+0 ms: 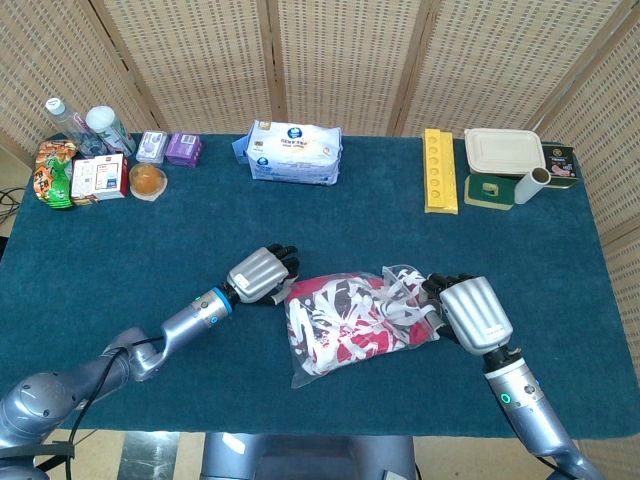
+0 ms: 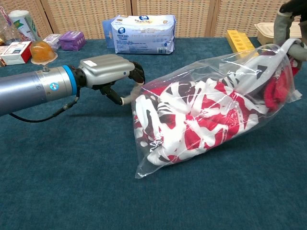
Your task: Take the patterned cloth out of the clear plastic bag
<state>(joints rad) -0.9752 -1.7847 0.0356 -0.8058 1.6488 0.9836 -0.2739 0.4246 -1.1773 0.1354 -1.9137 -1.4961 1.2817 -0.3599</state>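
Two hands flank the clear plastic bag [image 1: 355, 322] near the front-centre of the blue table [image 1: 150, 235]. Patterned cloth [image 2: 201, 115], red/white/black, is inside the bag except for its right end, bunched up and filling most of it. Bag lies on its side w/ the closed bottom end toward the left and the other end raised toward the right.

Left hand [image 2: 108, 72] sits at the bag's left end, palm down, fingers curled in; fingertips [image 2: 137, 73] are touching the plastic there, thumb tucked under. Can't tell whether it actually pinches the plastic or just presses against it. Left forearm runs back toward the front-left corner.

Right hand [image 1: 470, 312] is at the bag's right end, back of hand facing up in head view. In chest view only a bit of it shows at the top-right frame edge, w/ the cloth's end lifted up against it, so it holds the cloth there; exact finger layout is hidden.

Along the back edge: pack of wipes [image 1: 293, 152] about centre; yellow tray [image 1: 439, 170], a lidded container [image 1: 503, 152] and a white roll [image 1: 531, 184] toward the back-right corner. Back-left corner has bottles [image 1: 85, 127], a snack packet [image 1: 55, 172], a small box [image 1: 99, 178], two purple packs [image 1: 168, 147] and an orange cup item [image 1: 147, 181]. Wicker screen [image 1: 330, 60] stands behind the table.
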